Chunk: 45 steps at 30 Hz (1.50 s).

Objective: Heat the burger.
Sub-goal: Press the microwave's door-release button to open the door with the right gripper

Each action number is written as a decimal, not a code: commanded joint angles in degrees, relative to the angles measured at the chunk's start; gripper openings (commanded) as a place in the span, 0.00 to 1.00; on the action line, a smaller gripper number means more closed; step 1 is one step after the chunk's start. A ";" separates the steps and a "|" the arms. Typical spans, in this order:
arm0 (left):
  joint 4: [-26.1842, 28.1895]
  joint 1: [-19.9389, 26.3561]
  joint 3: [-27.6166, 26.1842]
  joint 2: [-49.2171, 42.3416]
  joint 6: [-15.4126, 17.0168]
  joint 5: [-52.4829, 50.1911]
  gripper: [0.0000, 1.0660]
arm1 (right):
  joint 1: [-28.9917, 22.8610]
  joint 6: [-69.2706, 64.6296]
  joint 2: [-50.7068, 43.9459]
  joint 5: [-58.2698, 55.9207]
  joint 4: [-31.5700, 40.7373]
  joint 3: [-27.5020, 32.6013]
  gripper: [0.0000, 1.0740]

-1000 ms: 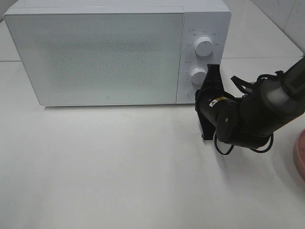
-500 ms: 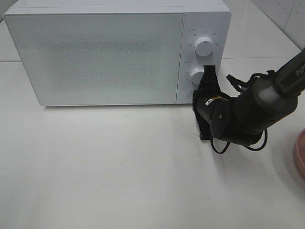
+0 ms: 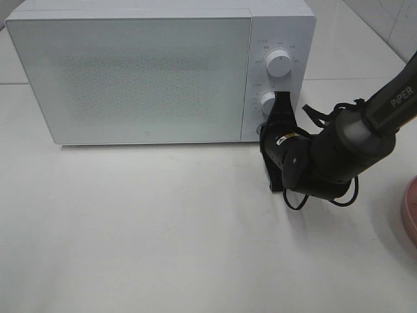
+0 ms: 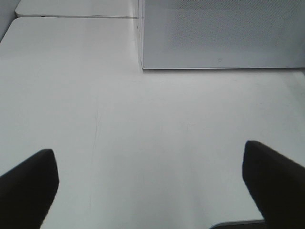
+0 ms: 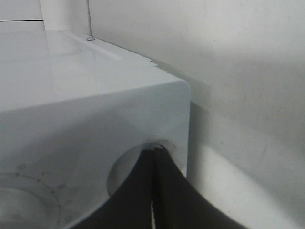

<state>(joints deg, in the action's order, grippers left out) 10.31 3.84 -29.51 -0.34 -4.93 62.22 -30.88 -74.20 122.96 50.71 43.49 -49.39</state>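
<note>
1. The left claw (image 4: 150, 186) hangs apart over the surface (image 4: 143, 119).
2. The microwave (image 3: 130, 78) is shut; the burger is out of sight.
3. The right claw (image 5: 153, 153), pinched together, meets the lowest button (image 5: 124, 174). It is likely opening the door, and next needs a firm, straight push.

Can't see into microwave (image 3: 303, 39) through frosted door (image 3: 130, 78). Can't read dial labels (image 3: 259, 60): too small. Losing most of bottom button (image 3: 262, 128) behind right tool (image 3: 281, 101). Getting only a sliver of pink plate (image 3: 410, 212) at frame edge, only finger ends (image 4: 28, 186) of left tool (image 4: 147, 148).
</note>
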 commanded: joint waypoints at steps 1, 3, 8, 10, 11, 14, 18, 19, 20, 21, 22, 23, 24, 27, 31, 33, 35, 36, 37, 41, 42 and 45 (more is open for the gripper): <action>0.06 0.11 0.00 -0.86 0.29 -0.80 0.92 | 0.17 0.92 0.11 5.61 -0.29 -1.55 0.00; 0.06 0.11 0.00 -0.86 0.29 -0.80 0.92 | 0.17 1.43 0.11 6.59 -0.29 -2.01 0.00; 0.06 0.11 0.00 -0.86 0.29 -0.80 0.92 | 0.17 1.78 0.11 7.10 0.00 -3.61 0.00; 0.06 0.11 0.00 -0.86 0.29 -0.80 0.92 | 0.17 2.64 0.23 7.22 1.09 -4.53 0.00; 0.06 0.11 0.00 -0.86 0.29 -0.80 0.92 | 0.17 2.98 0.23 7.68 1.38 -4.93 0.00; 0.06 0.11 0.00 -0.86 0.29 -0.80 0.92 | 0.29 3.15 0.92 10.37 1.26 -5.96 0.00; 0.06 0.11 0.00 -0.86 0.29 -0.80 0.92 | 0.86 3.15 2.01 12.38 1.66 -8.48 0.00; 0.06 0.11 0.00 -0.86 0.29 -0.80 0.92 | 0.86 3.15 2.01 12.38 1.66 -8.48 0.00; 0.06 0.11 0.00 -0.86 0.29 -0.80 0.92 | 0.86 3.15 2.29 13.18 1.83 -8.88 0.00; 0.06 0.11 0.00 -0.86 0.29 -0.80 0.92 | 1.09 3.15 2.29 13.46 1.78 -9.28 0.00; 0.06 0.11 0.00 -0.86 0.29 -0.80 0.92 | 1.09 3.15 2.29 13.46 1.78 -9.28 0.00; 0.06 0.11 0.00 -0.86 0.29 -0.80 0.92 | 1.15 3.15 2.29 13.46 1.09 -9.63 0.00; 0.06 0.11 0.00 -0.86 0.29 -0.80 0.92 | 1.15 3.15 2.29 13.46 1.03 -9.63 0.00; 0.06 0.11 0.00 -0.86 0.29 -0.80 0.92 | 1.15 3.15 2.29 12.72 0.97 -9.63 0.00; 0.06 0.11 0.00 -0.86 0.29 -0.80 0.92 | 1.15 3.15 2.29 12.49 0.57 -9.57 0.00; 0.06 0.11 0.00 -0.86 0.29 -0.80 0.92 | 1.15 3.15 2.29 12.43 0.34 -9.57 0.00; 0.06 0.11 0.00 -0.86 0.29 -0.80 0.92 | 1.15 3.15 2.12 12.26 -0.92 -9.57 0.00; 0.06 0.11 0.00 -0.86 0.29 -0.80 0.92 | 1.15 3.15 2.12 12.26 -0.92 -9.57 0.00; 0.06 0.11 0.00 -0.86 0.29 -0.80 0.92 | 1.15 3.15 2.01 11.63 -0.97 -9.57 0.00; 0.06 0.11 0.00 -0.86 0.29 -0.80 0.92 | 0.63 3.15 1.60 10.77 -1.89 -9.51 0.00; 0.06 0.11 0.00 -0.86 0.29 -0.80 0.92 | 0.63 3.15 1.60 10.77 -1.89 -9.51 0.00; 0.06 0.11 0.00 -0.86 0.29 -0.80 0.92 | -0.06 2.92 1.38 10.83 -1.95 -8.65 0.00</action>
<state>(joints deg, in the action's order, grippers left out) 10.31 3.84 -29.51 -0.34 -4.93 62.22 -32.26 -71.10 125.31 51.57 48.82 -53.97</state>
